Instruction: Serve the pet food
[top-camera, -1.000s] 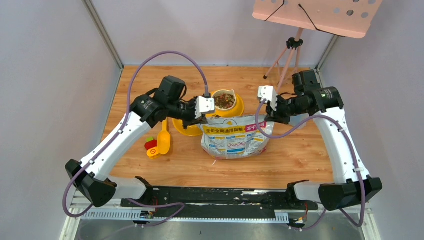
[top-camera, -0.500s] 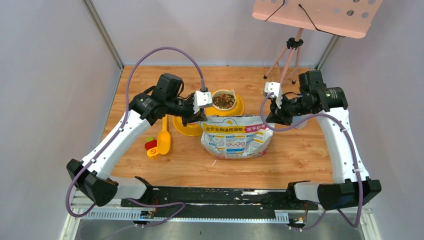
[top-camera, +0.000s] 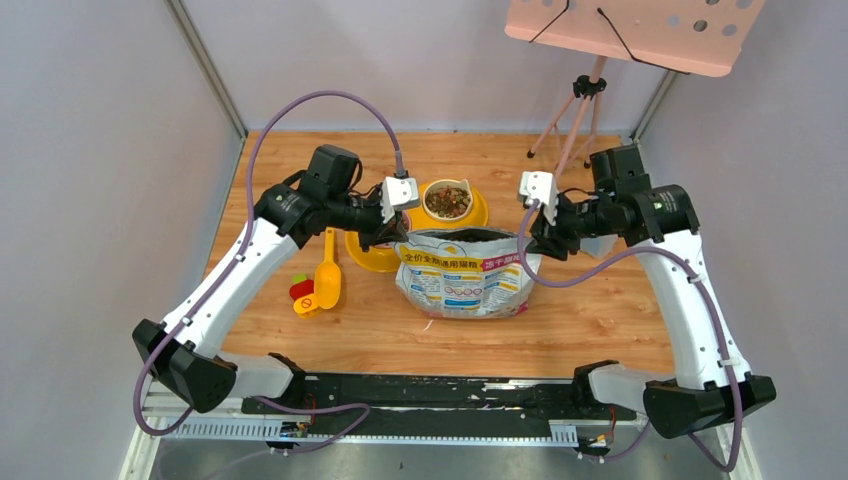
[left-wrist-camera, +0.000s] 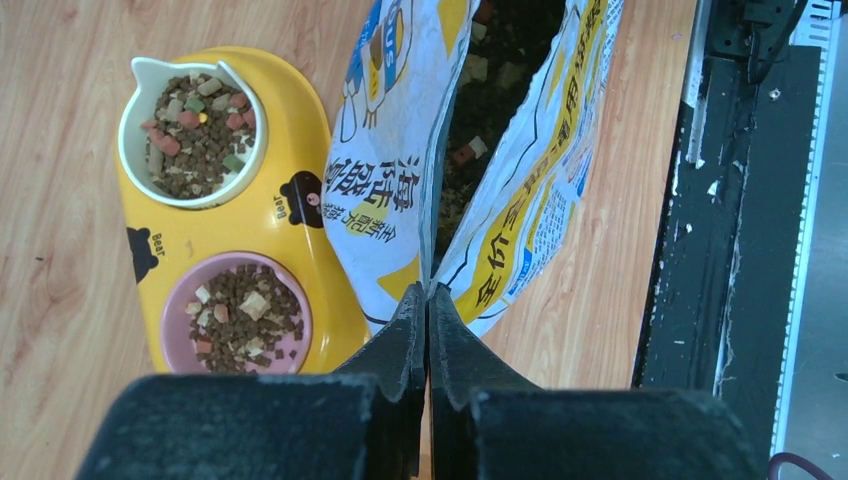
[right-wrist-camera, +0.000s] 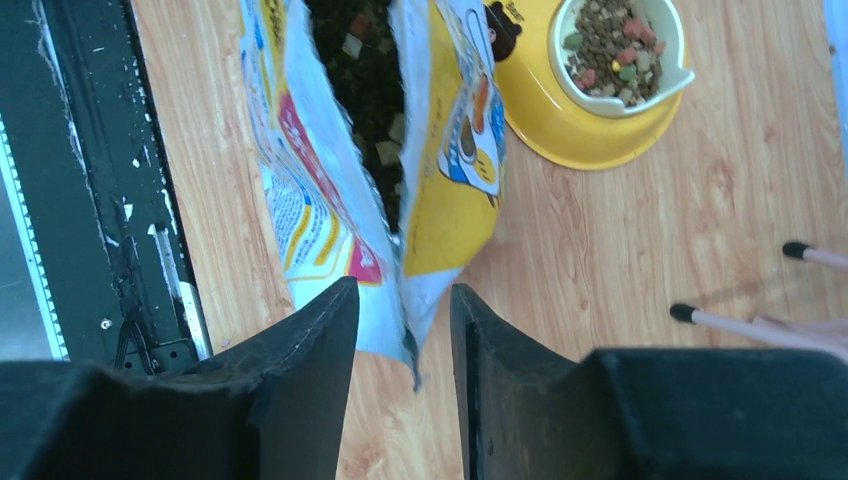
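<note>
At the table's centre I find the printed foil bag with its mouth held open between the two arms. The pet food shows as a dark, mixed heap inside that opening. More kibble fills the white bowl and the pink bowl, both seated in the yellow feeder just behind the bag. The left gripper is closed tight on the left corner of the bag's mouth, with the foil pinched flat between its fingers and no gap visible. The right gripper has its fingers parted and straddles the bag's right corner. The foil edge hangs in the gap and is not clamped. The bag's far face overlaps the feeder's edge in the left wrist view, and I cannot tell whether they touch. A strip of bare wood lies between the bag's near face and the black rail. Open wood extends to the right of the bag as far as the tripod feet. The yellow scoop lies to the left, well apart from the bag and under the left arm.
</note>
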